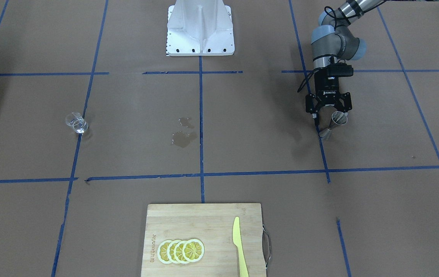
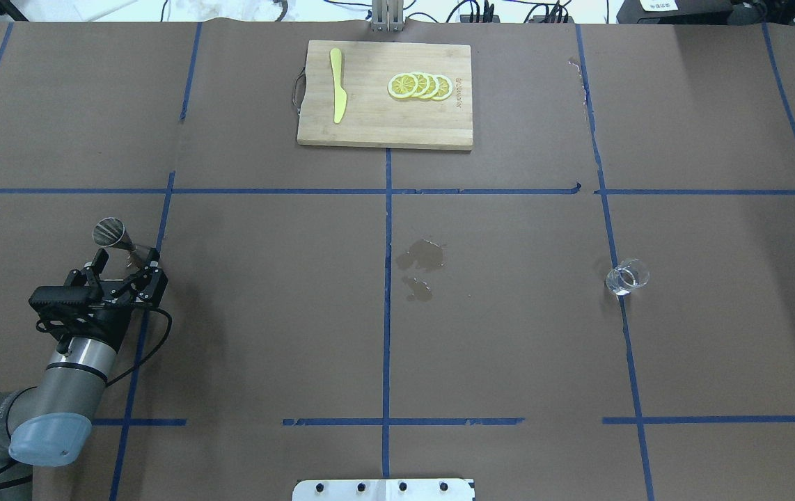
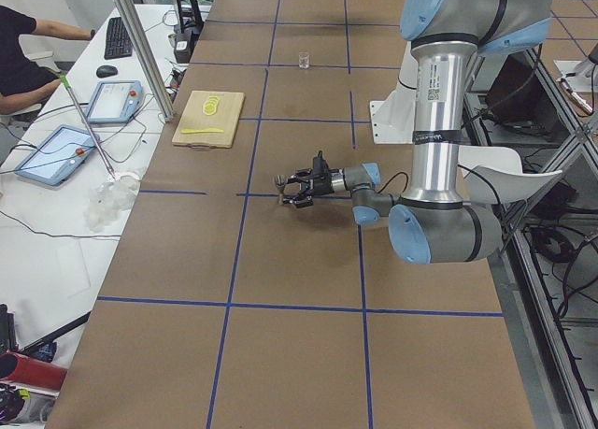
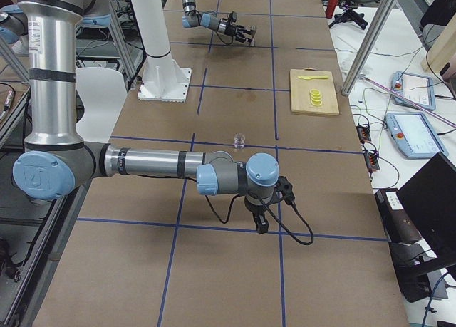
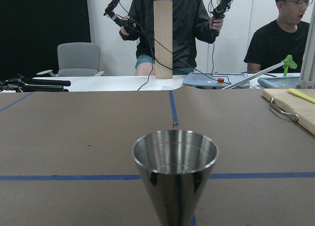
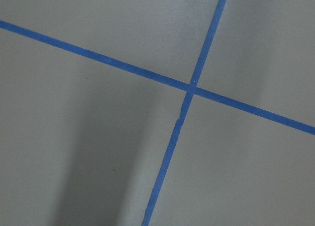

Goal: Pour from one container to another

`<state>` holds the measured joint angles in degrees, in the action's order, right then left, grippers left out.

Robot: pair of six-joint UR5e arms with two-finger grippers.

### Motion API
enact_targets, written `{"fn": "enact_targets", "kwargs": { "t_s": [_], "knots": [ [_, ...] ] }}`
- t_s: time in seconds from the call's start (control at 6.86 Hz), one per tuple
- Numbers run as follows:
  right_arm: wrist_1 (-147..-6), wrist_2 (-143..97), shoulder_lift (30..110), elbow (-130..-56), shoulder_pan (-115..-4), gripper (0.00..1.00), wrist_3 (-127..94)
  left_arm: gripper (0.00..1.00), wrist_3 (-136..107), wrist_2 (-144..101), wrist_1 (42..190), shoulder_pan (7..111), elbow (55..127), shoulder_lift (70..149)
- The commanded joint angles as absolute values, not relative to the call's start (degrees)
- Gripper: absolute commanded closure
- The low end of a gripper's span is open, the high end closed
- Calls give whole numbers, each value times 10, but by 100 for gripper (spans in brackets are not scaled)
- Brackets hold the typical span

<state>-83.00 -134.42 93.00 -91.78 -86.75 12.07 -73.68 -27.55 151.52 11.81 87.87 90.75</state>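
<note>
The steel jigger (image 1: 333,125) stands upright on the brown table, on the robot's left side. It fills the lower middle of the left wrist view as the jigger (image 5: 175,172), and its cup looks empty. My left gripper (image 1: 330,115) is low at the jigger (image 2: 117,240) and open, with a finger on either side of its base and not closed on it. Far across the table, on the robot's right, stands the small clear glass cup (image 2: 627,277), alone. My right gripper (image 4: 261,224) appears only in the exterior right view, pointing down over the table, and it is open.
Wet patches (image 2: 420,256) mark the paper near the table's centre. A wooden cutting board (image 2: 370,129) at the far edge carries lemon slices (image 2: 420,85) and a yellow knife (image 2: 337,94). The white robot base (image 1: 200,34) is mid-table. People stand beyond the far edge.
</note>
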Motion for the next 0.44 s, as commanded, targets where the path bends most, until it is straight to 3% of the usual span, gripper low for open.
{"fn": "enact_targets", "kwargs": {
  "t_s": [0.0, 0.29],
  "knots": [
    [-828, -1345, 930, -918, -867, 0, 120, 13, -736, -275, 1520, 118, 872, 911],
    [-828, -1345, 930, -918, -867, 0, 120, 17, -736, -275, 1521, 118, 867, 911]
  ]
}}
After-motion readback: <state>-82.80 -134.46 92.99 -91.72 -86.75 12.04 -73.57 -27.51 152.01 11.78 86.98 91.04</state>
